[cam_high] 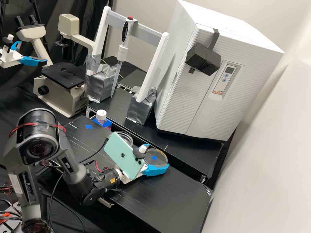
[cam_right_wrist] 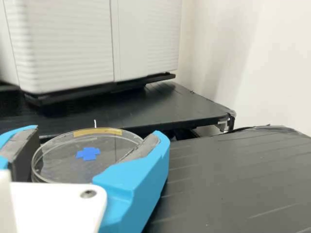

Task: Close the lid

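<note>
We locate the clear round dish part (cam_right_wrist: 114, 143) on the black surface (cam_high: 171, 197), between the two fingers of the end effector (cam_high: 158, 156). We cannot tell whether this part is the lid alone or a lid seated on its base. A strip of yellowish tape (cam_right_wrist: 97, 131) runs along its rim, and a blue cross mark (cam_right_wrist: 88, 154) is visible within its outline.

In the wrist view, we observe the end effector (cam_right_wrist: 97, 131) with its fingers and their grey pads at opposite sides of the rim. We cannot tell whether the pads press on it.

A second clear dish (cam_high: 128, 137) is located just beside a pale green phone (cam_high: 121, 155), which is mounted on the arm (cam_high: 69, 161) behind the fingers. Farther along the same surface, we find another blue cross (cam_high: 88, 127) and, near it, a white-capped bottle (cam_high: 101, 115).

Behind these items, a raised black platform (cam_high: 191, 160) carries a white cabinet (cam_high: 207, 94) with a small control panel (cam_high: 225, 77). To the cabinet's side, a pipette (cam_high: 122, 51) hangs upright in a white frame (cam_high: 153, 68). Beyond the bottle, we identify a microscope (cam_high: 61, 92)
</note>
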Robot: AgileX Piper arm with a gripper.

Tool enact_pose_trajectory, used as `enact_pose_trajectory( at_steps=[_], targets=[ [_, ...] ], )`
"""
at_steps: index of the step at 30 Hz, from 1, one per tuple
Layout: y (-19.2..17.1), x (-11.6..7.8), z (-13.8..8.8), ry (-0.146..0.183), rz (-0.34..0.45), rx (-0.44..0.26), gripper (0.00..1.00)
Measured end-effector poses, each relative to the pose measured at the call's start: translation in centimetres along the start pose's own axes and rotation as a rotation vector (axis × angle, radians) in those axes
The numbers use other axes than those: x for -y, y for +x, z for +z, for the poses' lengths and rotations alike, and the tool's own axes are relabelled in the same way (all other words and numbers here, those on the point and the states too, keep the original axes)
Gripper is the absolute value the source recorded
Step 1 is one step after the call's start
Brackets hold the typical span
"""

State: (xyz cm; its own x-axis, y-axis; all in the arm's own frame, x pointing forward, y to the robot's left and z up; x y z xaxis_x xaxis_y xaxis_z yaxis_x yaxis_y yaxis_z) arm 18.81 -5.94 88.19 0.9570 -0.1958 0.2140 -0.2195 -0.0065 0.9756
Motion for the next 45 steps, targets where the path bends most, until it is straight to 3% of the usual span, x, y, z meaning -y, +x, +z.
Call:
enact_pose_trajectory(
  at_steps=[3,8,13,17,22,28,32,37,45],
  targets=[
    [-0.4,-0.7,-0.9,0.019,0.029,-0.041,0.0],
    [-1.4,-1.2,-3.2,0.013,0.052,-0.14,0.0],
    [-3.1,0.4,-5.6,0.0,-0.018,-0.261,0.0],
    [-4.0,1.9,-6.1,0.003,-0.086,-0.3,0.0],
    [-4.8,3.3,-6.2,-0.006,-0.149,-0.313,0.0],
    [-4.9,4.0,-6.6,-0.058,-0.179,-0.345,0.0],
    [-4.5,4.4,-6.2,-0.079,-0.193,-0.322,0.0],
    [-4.2,4.6,-5.5,-0.071,-0.201,-0.281,0.0],
    [-4.2,4.1,-4.9,-0.105,-0.189,-0.259,0.0]
  ],
)
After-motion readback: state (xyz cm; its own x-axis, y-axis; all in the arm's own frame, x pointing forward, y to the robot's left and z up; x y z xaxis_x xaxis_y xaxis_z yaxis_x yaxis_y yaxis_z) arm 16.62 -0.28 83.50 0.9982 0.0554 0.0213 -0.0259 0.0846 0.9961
